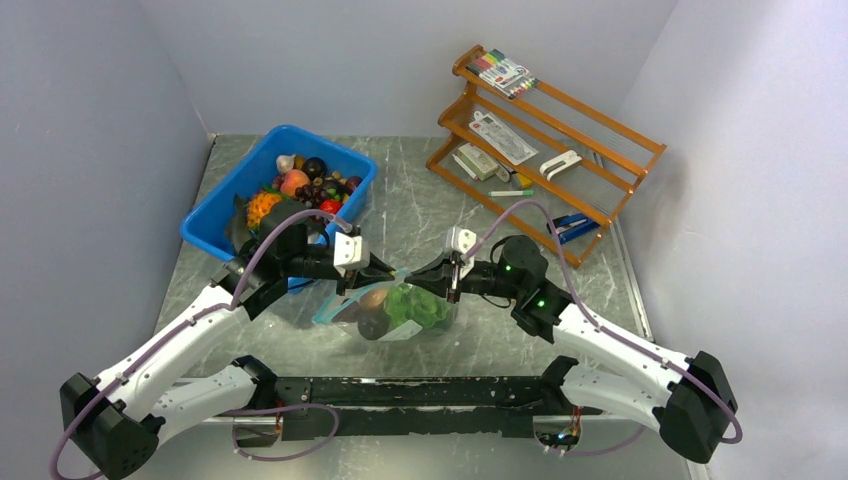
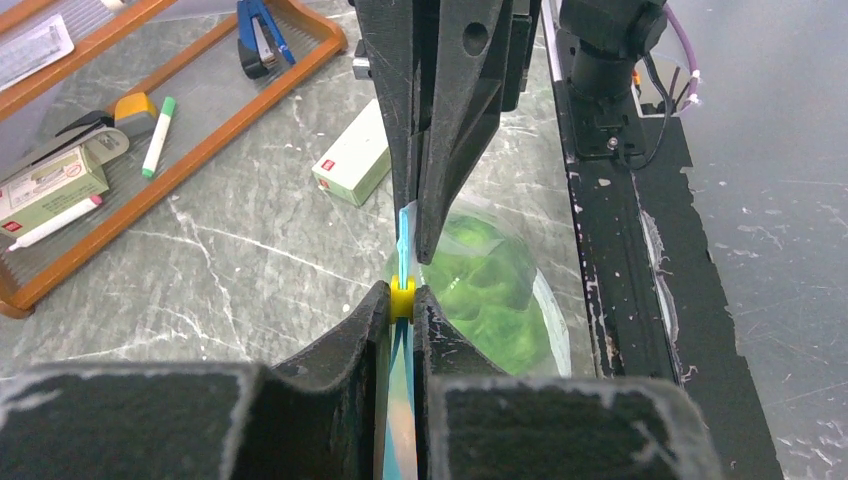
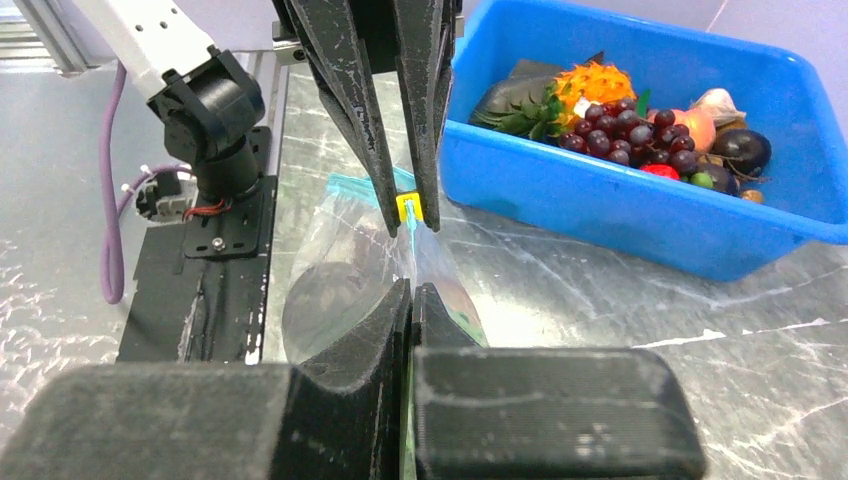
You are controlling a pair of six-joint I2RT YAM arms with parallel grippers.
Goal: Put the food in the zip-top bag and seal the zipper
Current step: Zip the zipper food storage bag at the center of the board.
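- The zip-top bag (image 1: 395,312) lies on the counter (image 1: 420,210), centre front, with lettuce (image 1: 415,305) and brown fruit (image 1: 373,298) inside.
- Left jaws pinch the yellow tip (image 2: 402,298) of the zipper (image 2: 403,245); right jaws clamp the strip just beside it.
- Loading looks done; sealing seems underway.

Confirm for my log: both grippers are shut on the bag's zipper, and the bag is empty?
Not empty. The left gripper and right gripper are shut on the zipper, but the bag holds green lettuce and a brown fruit (top external view).
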